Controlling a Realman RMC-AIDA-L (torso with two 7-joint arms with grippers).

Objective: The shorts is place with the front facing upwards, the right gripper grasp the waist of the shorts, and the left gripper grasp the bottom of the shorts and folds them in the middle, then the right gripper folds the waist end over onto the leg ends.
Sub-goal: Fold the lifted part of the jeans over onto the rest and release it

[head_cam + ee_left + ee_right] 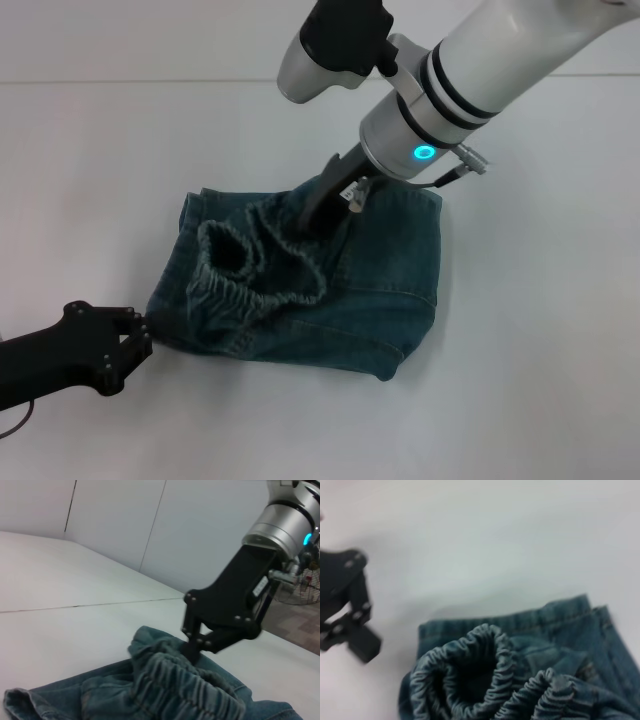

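Where the white counter (90,180) spreads out flat and smooth, the shorts (380,290) lie folded near its middle, one pair of blue-green washed denim with paler faded patches across the cloth. The fabric looks thick and soft, doubled over on itself into a rough square. The waist of the shorts (250,285) is a puckered, ruffled elastic band, bunched up into an open loop that stands above the flat layers beneath. In the right wrist view the same gathered band (470,675) curls into a rounded mouth, and behind it the leg ends (520,620) show as flat, straight-stitched hems lying layered along the edge of the garment.

The right tool (322,203), a black two-fingered claw on a silver cylindrical wrist with black bands and a cyan light, reaches down into the denim just behind the raised waistband; its fingers are pinched together on a fold of the shorts. In the left wrist view the same claw (192,650) meets the cloth at its tips, with a small white label on its body.

The left tool (135,335), matte black and studded with screws, hovers a little above the counter at the near left corner of the shorts, just beside the edge of the denim. Its fingers are closed.
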